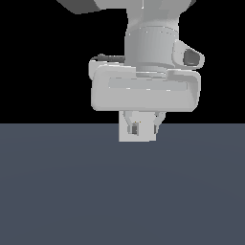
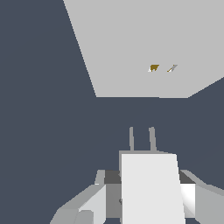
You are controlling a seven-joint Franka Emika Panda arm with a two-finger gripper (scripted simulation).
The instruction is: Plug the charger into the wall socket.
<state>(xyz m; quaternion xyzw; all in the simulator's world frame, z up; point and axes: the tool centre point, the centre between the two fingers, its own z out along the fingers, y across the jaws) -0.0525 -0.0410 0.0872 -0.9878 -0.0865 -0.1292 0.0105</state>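
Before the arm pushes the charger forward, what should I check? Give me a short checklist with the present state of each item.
1. Hand shut on the charger: ok, a finger sits on each side of it in the wrist view.
2. Prongs point toward the socket: ok.
3. Prongs in line with the two socket holes: not ok, the holes sit off to one side of the prongs in the wrist view.
4. Gap between prongs and socket free of other things: ok, only bare floor shows.
5. Prongs already inserted: not ok, they are apart from the socket face.
6. Height match with the holes: cannot tell.
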